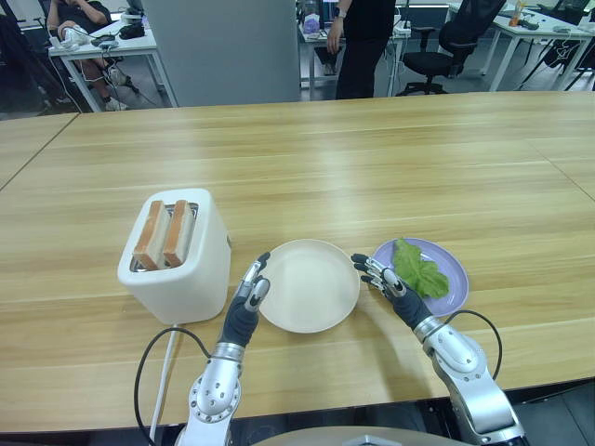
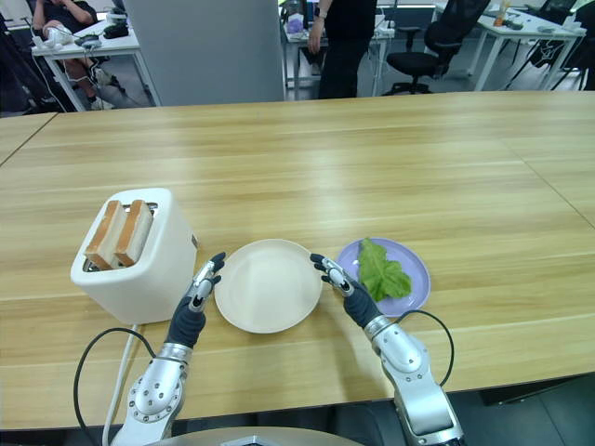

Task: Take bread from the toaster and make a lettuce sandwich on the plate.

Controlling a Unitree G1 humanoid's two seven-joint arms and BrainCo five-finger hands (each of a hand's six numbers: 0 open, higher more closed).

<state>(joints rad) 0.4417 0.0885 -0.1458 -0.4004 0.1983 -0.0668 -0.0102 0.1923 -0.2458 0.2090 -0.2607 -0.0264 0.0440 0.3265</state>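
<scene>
**Counter.** A long light-wood counter (image 1: 372,158) carries all the task's things, and they are grouped along its near edge.

**Toaster.** A white, rounded two-slot toaster (image 1: 191,279) stands toward the left of the near edge. It is upright, with its slots facing up.

**Plates.** A round cream plate (image 1: 311,283) lies bare at the middle of the near edge, just beside the toaster. A smaller round lilac plate (image 1: 453,265) lies close on the cream plate's right.

**Lettuce.** One green lettuce leaf (image 1: 418,272) lies flat on the lilac plate.

**Bread.** Two browned bread slices (image 1: 165,234) stand side by side in the slots, with their upper parts well clear of the toaster top.

**Hands.** The left hand (image 1: 246,302) lies between the toaster and the cream plate, at the plate's left rim. Its fingers (image 1: 257,275) are straight and hold nothing. The right hand (image 1: 395,286) lies at the gap between the two plates. Its fingers (image 1: 375,272) are stretched, slightly apart and empty.

**Assessment.** No part of the sandwich is assembled, and the step in hand appears to be the first, fetching bread. The next move would call for the left hand to rise over the toaster and close on the exposed top of one slice. It should then draw the slice straight up, so that the slice does not drag in its slot or tip the toaster, and lay it on the cream plate.
</scene>
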